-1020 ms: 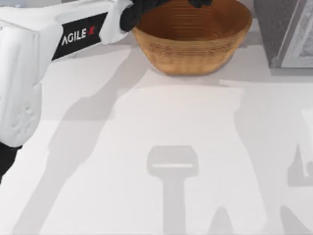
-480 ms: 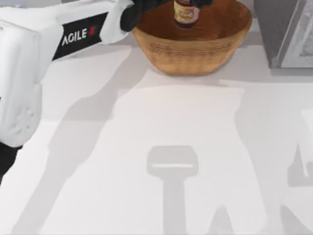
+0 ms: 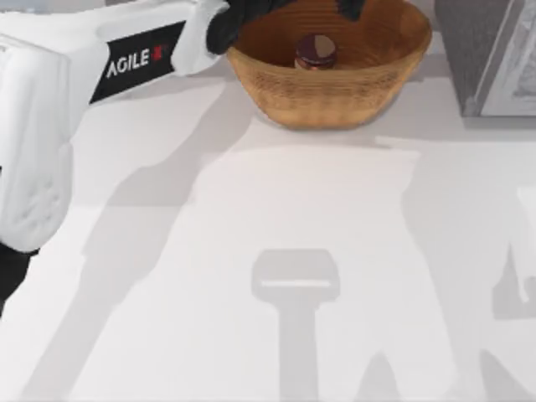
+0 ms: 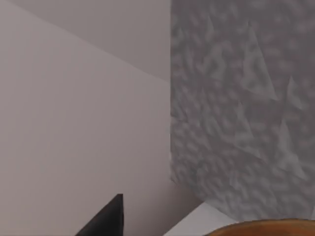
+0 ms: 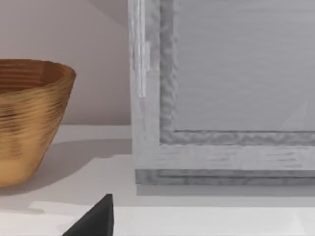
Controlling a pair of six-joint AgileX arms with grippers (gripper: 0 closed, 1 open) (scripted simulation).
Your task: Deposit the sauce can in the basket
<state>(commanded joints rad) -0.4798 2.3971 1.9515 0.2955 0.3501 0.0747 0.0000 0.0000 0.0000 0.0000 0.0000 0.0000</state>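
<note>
Top view: can (image 3: 315, 53) lies inside the basket (image 3: 331, 88), on the basket floor, tilted so that its round top faces the camera; dark body below the top. Nothing grips it.

Basket sits at the far edge of the tabletop (image 3: 251, 218), about mid-width. A grey framed panel (image 3: 490, 54) stands just right of it, apart from the rim.

Left arm (image 3: 92, 75) reaches from the left side across to the basket; its dark gripper (image 3: 293, 7) is over the basket's far rim, above the can and clear of it. Jaws cut off by the frame edge: cannot tell if spread or pressed together.

Right wrist view: one dark fingertip (image 5: 93, 219) low in frame, basket wall (image 5: 29, 118) and panel (image 5: 221, 93) ahead. Right jaws: cannot tell.
</note>
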